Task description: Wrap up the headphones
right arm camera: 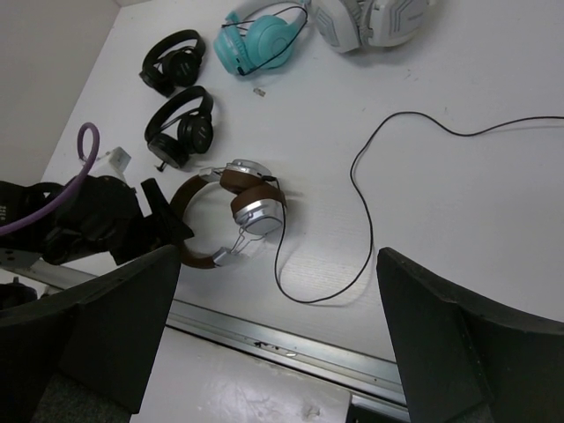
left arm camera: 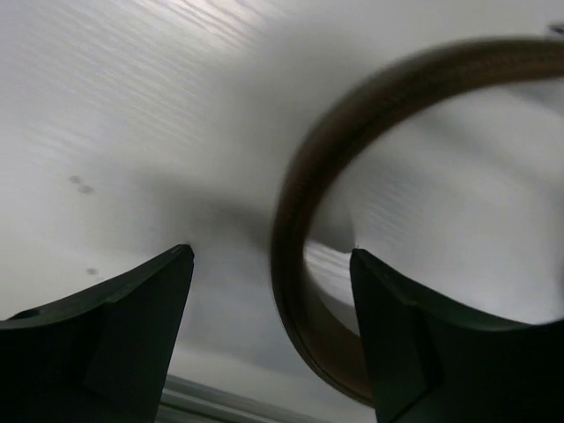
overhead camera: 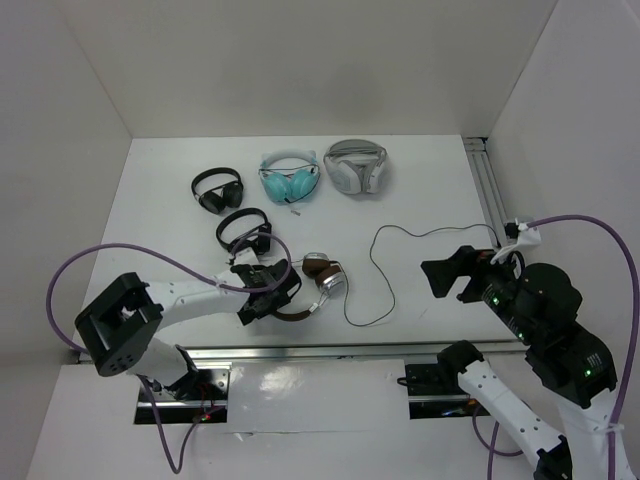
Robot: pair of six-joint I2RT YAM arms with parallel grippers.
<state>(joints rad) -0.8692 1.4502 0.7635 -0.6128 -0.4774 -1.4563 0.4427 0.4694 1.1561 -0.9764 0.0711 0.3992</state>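
Our left tool (left arm camera: 271, 254) stands spread, with the headband (left arm camera: 286, 225) of the headphones (overhead camera: 322, 279) between its fingers, closer to one. We centre it, then pinch.

Centre-left in the top view, the headphones (overhead camera: 322, 277) lie on the table (overhead camera: 420, 170), headband passing between the left gripper's (left arm camera: 269, 256) fingers. Their cable (right arm camera: 353, 176) loops off to the right, toward the right gripper (overhead camera: 445, 280) at mid-right. Just up-left lies another pair (overhead camera: 245, 232). Higher still, there's a row of three pairs (overhead camera: 288, 180).
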